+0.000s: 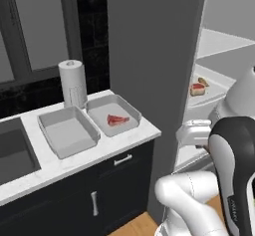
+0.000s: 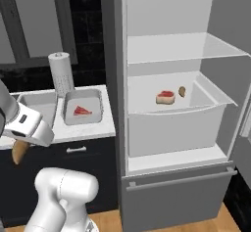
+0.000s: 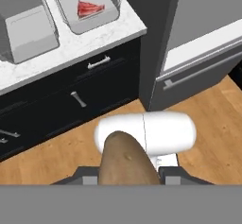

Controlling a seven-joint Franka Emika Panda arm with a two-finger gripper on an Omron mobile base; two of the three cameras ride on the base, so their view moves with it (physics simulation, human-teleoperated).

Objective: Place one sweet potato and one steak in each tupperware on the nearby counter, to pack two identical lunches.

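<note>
Your gripper (image 2: 19, 145) is clamped on a sweet potato (image 3: 125, 161), held in front of the black cabinets. One steak (image 1: 117, 120) lies in the right tupperware (image 1: 128, 108); the left tupperware (image 1: 50, 130) sits just beside it on the counter (image 1: 144, 133).

Two tupperware tubs (image 1: 67, 130) on counter (image 1: 119, 148)

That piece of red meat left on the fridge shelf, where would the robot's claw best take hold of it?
Probably across its thick middle, coming straight down from above. The steak lies flat on the fridge shelf above the drawer. The small sweet potato sits just beside it, so the fingers should close on the sides facing away from that.
</note>
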